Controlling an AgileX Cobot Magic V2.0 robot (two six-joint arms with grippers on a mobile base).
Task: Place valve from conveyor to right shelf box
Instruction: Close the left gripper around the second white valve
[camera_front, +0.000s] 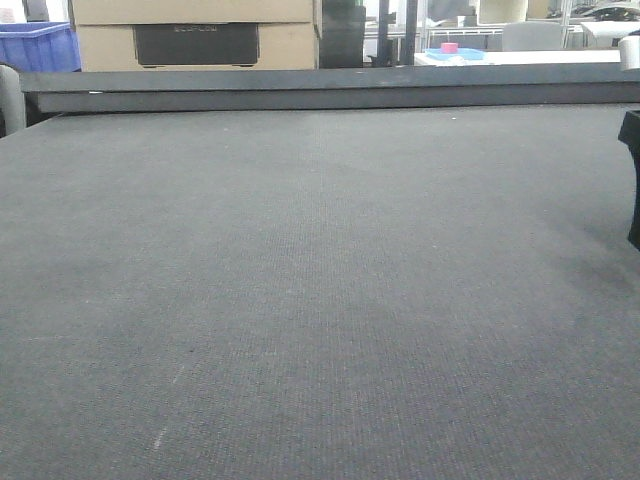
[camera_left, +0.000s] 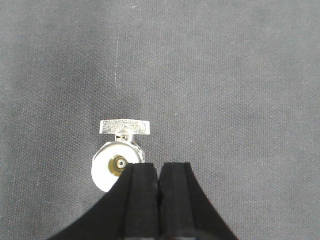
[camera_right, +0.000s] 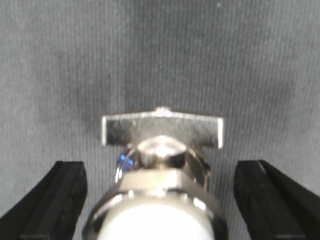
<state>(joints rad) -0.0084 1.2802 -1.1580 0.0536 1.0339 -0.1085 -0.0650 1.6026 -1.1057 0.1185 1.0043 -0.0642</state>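
Observation:
The conveyor (camera_front: 300, 300) is a wide dark grey woven belt that fills every view. In the right wrist view a shiny metal valve (camera_right: 162, 150) with a flat T-handle and a white round end lies between the fingers (camera_right: 60, 200) of my right gripper (camera_right: 160, 172), which stand wide open and clear of it. In the left wrist view my left gripper (camera_left: 159, 172) is shut on nothing, and a valve (camera_left: 120, 150) lies on the belt touching or just past its left fingertip. I cannot tell whether this is the same valve. The right shelf box is out of view.
A black arm part (camera_front: 632, 170) juts in at the right edge of the front view. Beyond the belt's dark far rail (camera_front: 320, 90) stand cardboard boxes (camera_front: 195, 35), a blue crate (camera_front: 38, 45) and a white table with a blue tray (camera_front: 455, 52).

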